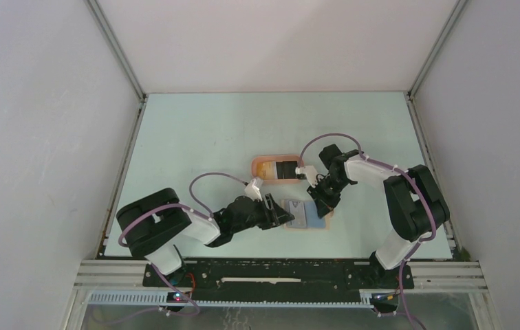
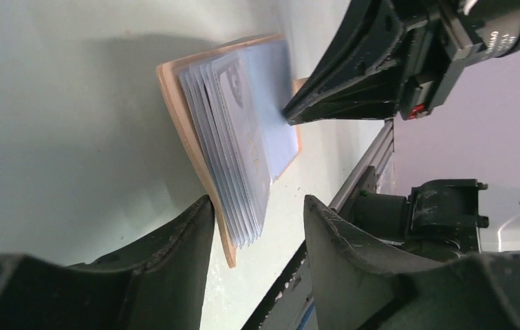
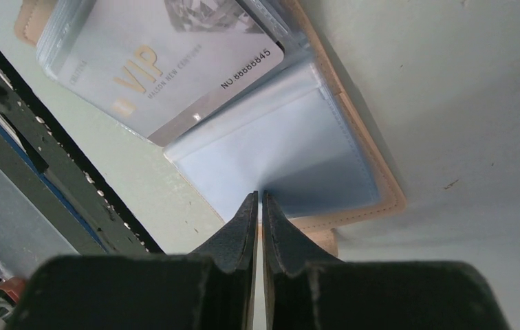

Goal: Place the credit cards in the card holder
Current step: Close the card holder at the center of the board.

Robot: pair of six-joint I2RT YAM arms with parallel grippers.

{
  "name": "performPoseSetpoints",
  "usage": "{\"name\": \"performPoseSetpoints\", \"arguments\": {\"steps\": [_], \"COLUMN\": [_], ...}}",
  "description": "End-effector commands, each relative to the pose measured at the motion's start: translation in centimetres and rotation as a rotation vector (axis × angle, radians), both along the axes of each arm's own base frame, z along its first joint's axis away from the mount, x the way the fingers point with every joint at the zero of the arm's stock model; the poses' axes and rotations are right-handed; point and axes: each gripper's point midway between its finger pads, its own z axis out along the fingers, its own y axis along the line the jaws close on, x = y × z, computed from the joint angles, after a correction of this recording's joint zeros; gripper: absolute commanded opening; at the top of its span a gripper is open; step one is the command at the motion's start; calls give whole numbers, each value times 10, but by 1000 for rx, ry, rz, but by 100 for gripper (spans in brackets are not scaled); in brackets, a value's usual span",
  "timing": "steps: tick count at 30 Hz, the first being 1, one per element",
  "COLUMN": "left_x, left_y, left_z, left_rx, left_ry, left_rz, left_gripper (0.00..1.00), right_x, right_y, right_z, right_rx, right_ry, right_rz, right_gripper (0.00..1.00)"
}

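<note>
The card holder [image 1: 310,220] lies open on the table, tan cover down and clear sleeves up. My left gripper [image 1: 288,214] is open and straddles the holder's left edge. In the left wrist view the card holder [image 2: 243,124] has its sleeve stack between the jaws of the left gripper [image 2: 258,201]; one finger [image 2: 199,227] touches the tan cover. My right gripper [image 1: 324,205] is shut. In the right wrist view the right gripper [image 3: 260,194] rests its tips on a pale blue sleeve of the card holder [image 3: 291,144]. A grey VIP card [image 3: 161,62] sits in a sleeve. A gold and a black credit card [image 1: 285,168] lie in the tray.
A salmon-pink oval tray [image 1: 261,165] stands just behind the card holder, mid-table. The black rail [image 1: 278,271] along the table's near edge runs close in front of the holder. White walls enclose the table on three sides.
</note>
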Motion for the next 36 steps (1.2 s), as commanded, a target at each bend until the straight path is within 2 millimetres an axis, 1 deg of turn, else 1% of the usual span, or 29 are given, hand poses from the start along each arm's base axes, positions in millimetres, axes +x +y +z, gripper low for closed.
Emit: {"name": "performPoseSetpoints", "arguments": {"steps": [1,8,11,17,21,25,28,33,36], "left_x": [-3,-1,0,3,6,9,12,17,19], "left_y": [-13,-25,-29,-33,-34,-42,-48,-57,-64], "left_z": [24,34,37,42,45,49,53,62,65], "left_rx": [-83,-113,-119,-110,-89,-80,-70,-48,-45], "left_ry": [-70,-96,-101,-114,-128,-137,-149,-172,-175], "left_rz": [-66,-103,-111,-118,-114,-132,-146,-167,-183], "left_gripper": [55,54,54,53,54,54,54,54,54], "right_x": [1,5,6,12,20,30,39,59,66], "right_y": [6,10,12,12,8,-2,-12,-41,-56], "right_z": [7,17,26,41,58,76,85,75,65], "right_rx": [25,74,116,159,193,229,239,126,48], "right_ry": [5,12,22,-20,-74,-139,-172,-238,-256], "right_rz": [2,-24,-43,-63,-88,-141,-206,-322,-361], "right_gripper": [12,13,13,15,17,22,23,24,28]}}
